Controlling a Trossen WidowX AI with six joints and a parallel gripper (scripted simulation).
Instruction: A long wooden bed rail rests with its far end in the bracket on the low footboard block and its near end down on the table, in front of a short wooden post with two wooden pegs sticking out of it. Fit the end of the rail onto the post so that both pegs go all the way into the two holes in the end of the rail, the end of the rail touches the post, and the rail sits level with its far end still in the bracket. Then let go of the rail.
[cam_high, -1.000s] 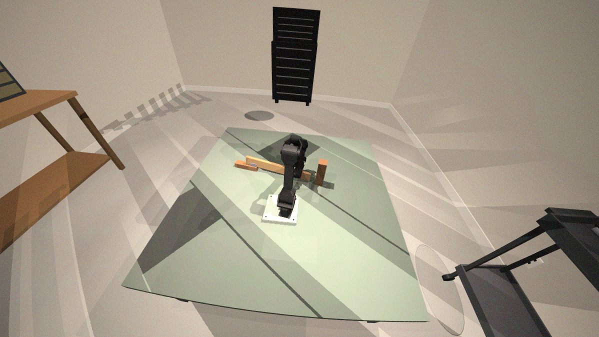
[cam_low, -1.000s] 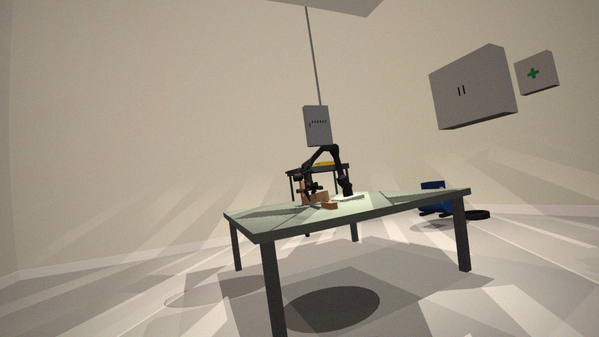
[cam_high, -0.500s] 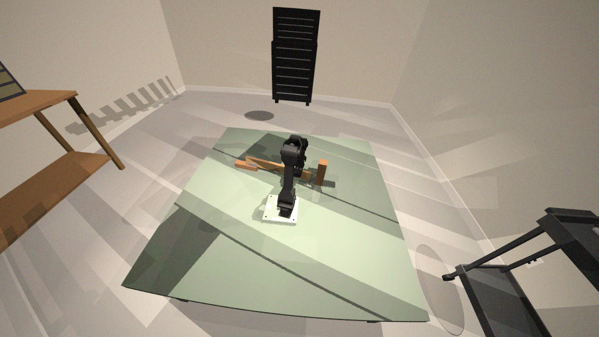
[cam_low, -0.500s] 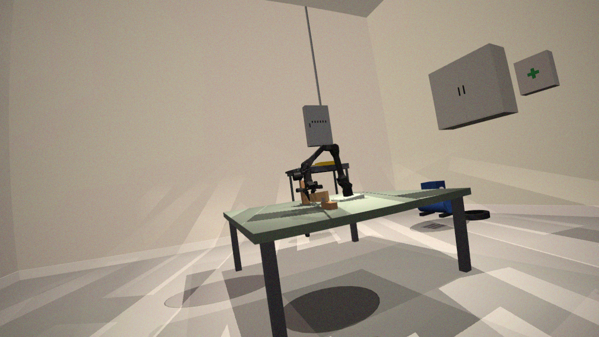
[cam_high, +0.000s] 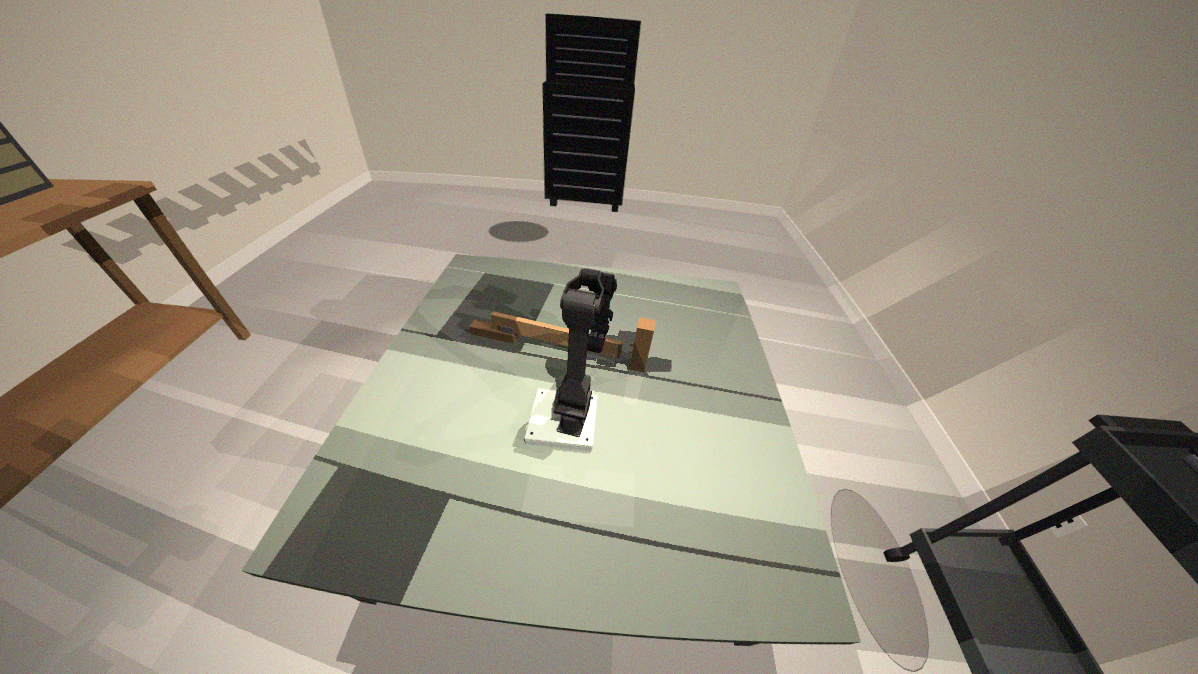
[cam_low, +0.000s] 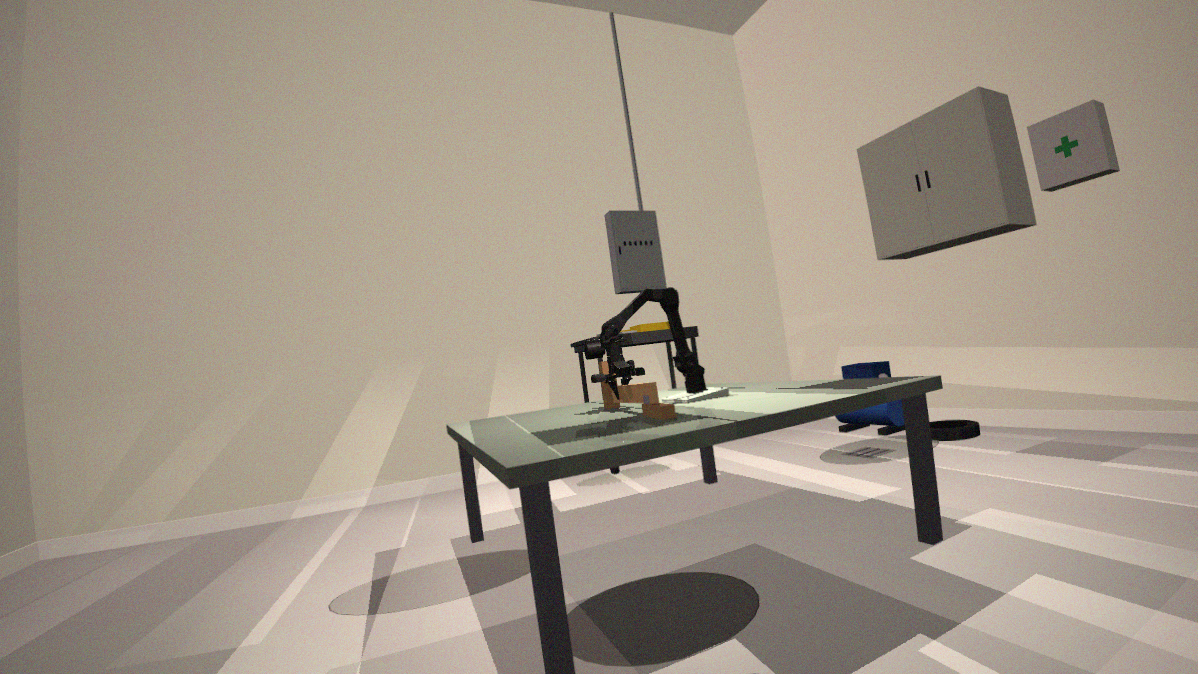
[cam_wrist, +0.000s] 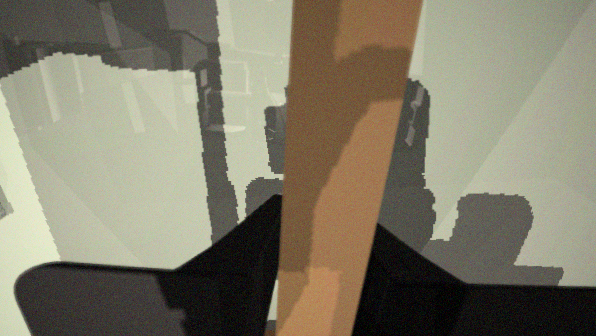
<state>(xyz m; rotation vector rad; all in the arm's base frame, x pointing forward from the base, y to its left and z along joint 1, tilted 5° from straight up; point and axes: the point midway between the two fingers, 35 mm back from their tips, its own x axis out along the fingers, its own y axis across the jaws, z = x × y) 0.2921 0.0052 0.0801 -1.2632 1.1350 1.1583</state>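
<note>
The long orange-brown wooden rail (cam_high: 540, 327) (cam_low: 641, 391) (cam_wrist: 345, 150) has its far end at the low footboard block (cam_high: 495, 332) (cam_low: 659, 411). My gripper (cam_high: 598, 343) (cam_low: 615, 394) (cam_wrist: 308, 207) is shut on the rail close to its near end, one black finger on each side. The upright wooden post (cam_high: 643, 343) (cam_low: 604, 369) stands just beyond that near end, and a small gap shows between them in the top view. The pegs and end holes are too small or hidden to make out. I cannot tell whether the rail is exactly level.
The arm's white base plate (cam_high: 544, 435) (cam_low: 712, 394) sits on the green table (cam_high: 670, 586) (cam_low: 804, 402), on the near side of the rail in the top view. Bands of light and shadow cross the table. The shelf unit and trolley stand away from it.
</note>
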